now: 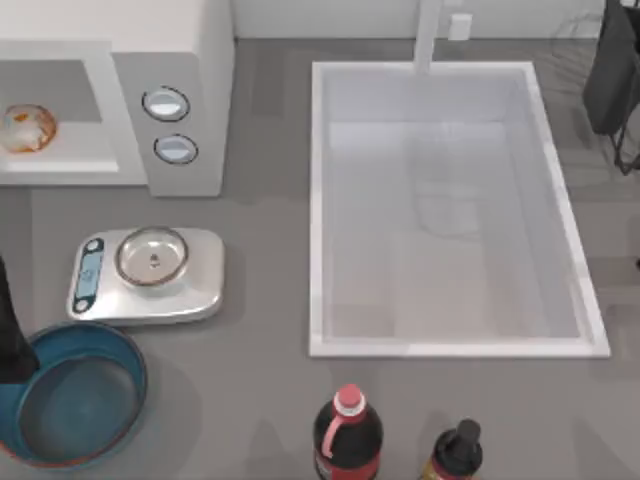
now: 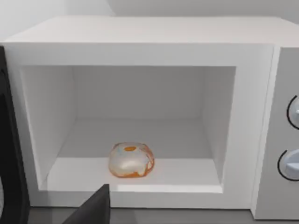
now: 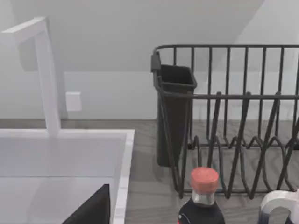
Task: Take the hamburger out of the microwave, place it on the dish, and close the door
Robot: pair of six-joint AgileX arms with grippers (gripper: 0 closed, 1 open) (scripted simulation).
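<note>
Over at the table's far left, the microwave point(image 1: 170, 95) sits with its cavity open, cut off by the top view's left edge, so part of it is out of frame. The hamburger point(image 1: 27, 128) is on the cavity floor, near the front lip. From the left wrist view you get a much better look: the hamburger point(image 2: 131, 160) is a whitish lump with orange patches, sitting alone inside the microwave point(image 2: 140, 46). A dark strip along that view's edge looks like the open door point(image 2: 10, 154), mostly cut off.

Left arm: just a dark sliver at the top view's left edge, overlapping the dish point(image 1: 78, 408). Honestly can't tell whether its fingers are spread or pressed together; only one dark wedge of it pokes into its wrist view.

Dish sits at the front left corner, partly clipped by the frame, nothing in it. Just behind it is a silver scale point(image 1: 146, 276) with a small steel bowl point(image 1: 152, 255) on top.

Sink point(image 1: 452, 205) takes up the middle and right. Two bottles point(image 1: 347, 435) at the front edge are cut off at the bottom. Right wrist view shows a dark dish rack point(image 3: 233, 121) beside the sink; can't tell that gripper's state either.
</note>
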